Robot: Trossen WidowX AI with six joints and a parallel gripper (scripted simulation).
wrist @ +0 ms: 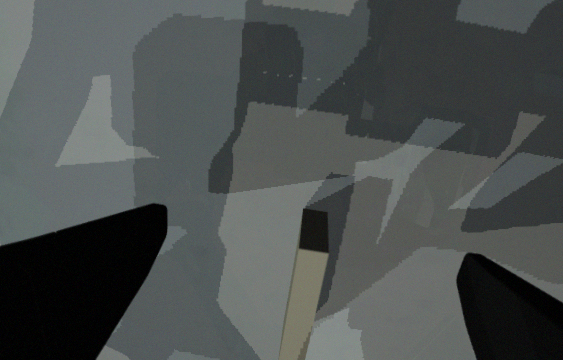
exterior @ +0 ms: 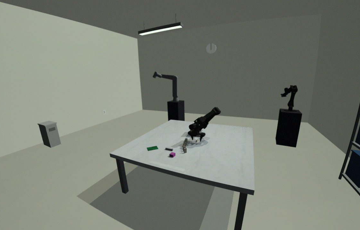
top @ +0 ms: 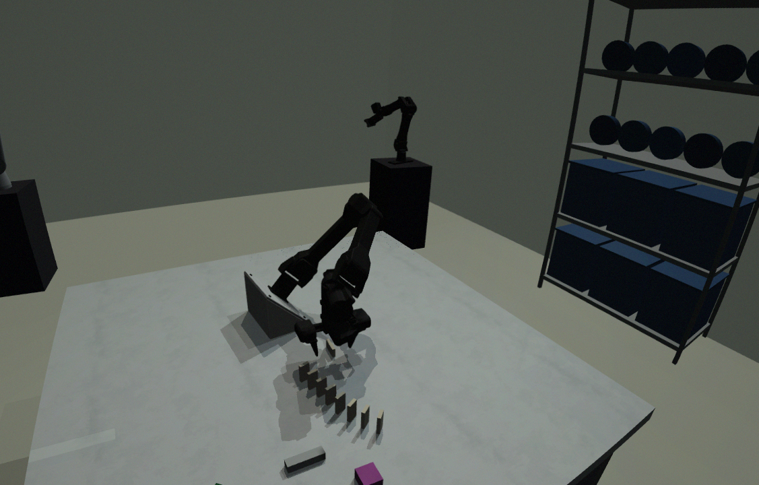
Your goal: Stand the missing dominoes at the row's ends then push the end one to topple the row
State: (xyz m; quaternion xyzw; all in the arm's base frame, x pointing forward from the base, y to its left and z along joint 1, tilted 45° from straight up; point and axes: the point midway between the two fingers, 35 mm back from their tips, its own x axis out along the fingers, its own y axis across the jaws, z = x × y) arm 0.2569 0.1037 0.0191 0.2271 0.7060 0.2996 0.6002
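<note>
A single loose domino [top: 331, 348] [wrist: 305, 295] rests on the table apart from the row, near the arm, its long narrow pale face up. My gripper [top: 333, 349] [exterior: 196, 140] [wrist: 313, 243] is open and pointing down over it, one finger on each side, nothing held. Its near end runs out of the bottom of the wrist view. A row of several upright dominoes stands in front, from the domino nearest the arm [top: 304, 371] to the far end domino [top: 379, 421] [exterior: 185, 150]. The loose domino is partly hidden by the fingers in the exterior view.
A dark grey bar [top: 304, 461] [exterior: 169, 149] and a magenta block [top: 368, 473] [exterior: 172, 154] lie beyond the row's far end. A green flat piece [exterior: 152, 148] lies farther off. The arm's grey wedge-shaped base [top: 270, 307] stands close behind the gripper.
</note>
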